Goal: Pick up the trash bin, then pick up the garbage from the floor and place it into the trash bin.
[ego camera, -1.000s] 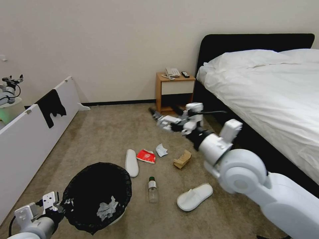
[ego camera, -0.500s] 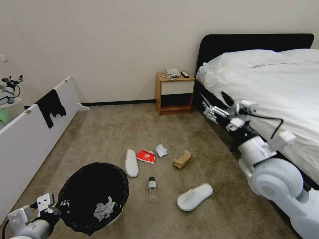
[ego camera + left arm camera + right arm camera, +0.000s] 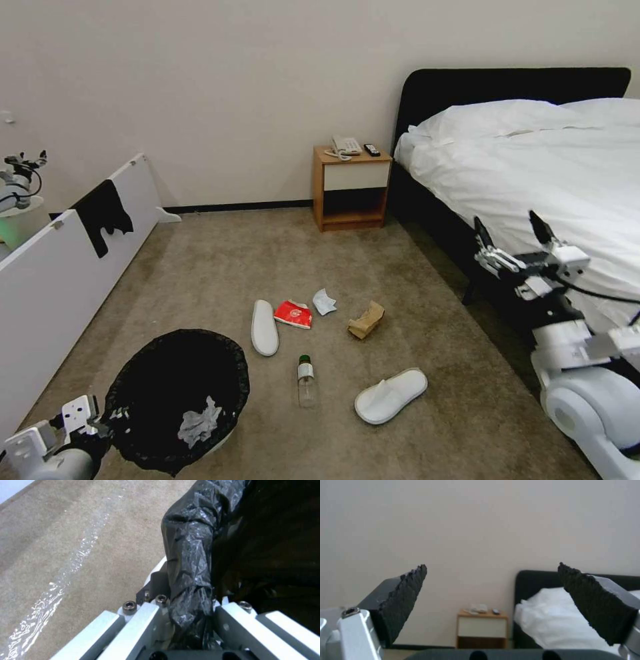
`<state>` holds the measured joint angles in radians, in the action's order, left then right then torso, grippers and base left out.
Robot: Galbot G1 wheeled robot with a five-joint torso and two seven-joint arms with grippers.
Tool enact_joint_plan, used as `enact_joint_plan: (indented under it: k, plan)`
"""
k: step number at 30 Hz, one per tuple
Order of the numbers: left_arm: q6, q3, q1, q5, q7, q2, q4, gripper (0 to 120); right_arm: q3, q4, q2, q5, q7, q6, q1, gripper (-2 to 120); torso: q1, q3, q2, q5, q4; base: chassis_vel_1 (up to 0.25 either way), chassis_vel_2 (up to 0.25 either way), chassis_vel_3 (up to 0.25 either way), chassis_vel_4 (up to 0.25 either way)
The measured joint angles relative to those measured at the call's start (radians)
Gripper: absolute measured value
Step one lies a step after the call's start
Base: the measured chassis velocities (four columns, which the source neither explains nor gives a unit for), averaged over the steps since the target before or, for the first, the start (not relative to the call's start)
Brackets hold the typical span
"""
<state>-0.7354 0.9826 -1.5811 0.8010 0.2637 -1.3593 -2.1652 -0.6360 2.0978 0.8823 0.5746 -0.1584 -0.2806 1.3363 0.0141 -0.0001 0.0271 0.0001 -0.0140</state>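
1. The left gripper (image 3: pixel 190 620) is pinching the rim of the trash bin (image 3: pixel 177 393), right on the black bag folded over the edge. It is sitting low on the robot's left side. White tissues (image 3: pixel 199 423) are lying inside the bin.
2. The right gripper (image 3: pixel 513 240) is hanging up by the bed (image 3: pixel 533 160) with its fingers spread wide, holding nothing.
3. The garbage is lying on the floor (image 3: pixel 220 267), between the bin and the bed: a slipper (image 3: pixel 264 327), a red packet (image 3: pixel 293 313), a pale-blue mask (image 3: pixel 324 301), a brown paper bag (image 3: pixel 366 320), a clear bottle (image 3: pixel 306 380) and another slipper (image 3: pixel 391 395).
4. I think the step in hand is reaching for one piece. To do it well, the right gripper should be coming straight down over one thing with its fingers wide, then squeezing gently.
5. The bin should be staying level, mouth up, so nothing is falling out.
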Motion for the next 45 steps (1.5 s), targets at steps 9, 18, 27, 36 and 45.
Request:
enact_joint_plan:
  k: [9, 18, 27, 36, 45]
  plan:
    - [0.000, 0.006, 0.001, -0.002, -0.010, -0.014, 0.014, 1, -0.054, 0.000, 0.075, -0.060, 0.001, -0.033, 0.108, 100, 0.000, 0.000, 0.000, -0.0001, 0.0001, 0.000, 0.000, 0.000, 0.000]
    - [0.000, -0.001, 0.002, -0.004, -0.021, -0.017, 0.026, 1, 0.025, 0.000, 0.083, -0.025, -0.053, 0.053, 0.136, 100, 0.000, 0.000, 0.000, -0.0003, 0.0000, 0.000, 0.000, 0.000, 0.000]
    - [0.000, -0.008, -0.001, -0.010, -0.022, -0.022, 0.018, 1, 0.196, -0.047, 0.084, 0.255, -0.236, 0.313, 0.055, 100, 0.000, 0.000, 0.000, 0.0000, 0.0001, 0.000, 0.000, 0.000, 0.000]
    - [0.000, -0.017, 0.006, -0.016, -0.024, -0.013, 0.032, 1, 0.264, -0.110, 0.059, 0.503, -0.411, 0.537, -0.004, 100, 0.000, 0.000, 0.000, -0.0001, 0.0000, 0.000, 0.000, 0.000, 0.000]
    - [0.000, -0.025, 0.017, -0.019, -0.026, -0.014, 0.049, 1, 0.343, -0.218, 0.076, 0.698, -0.545, 0.668, -0.091, 100, 0.000, 0.000, 0.000, -0.0002, 0.0001, 0.000, 0.000, 0.000, 0.000]
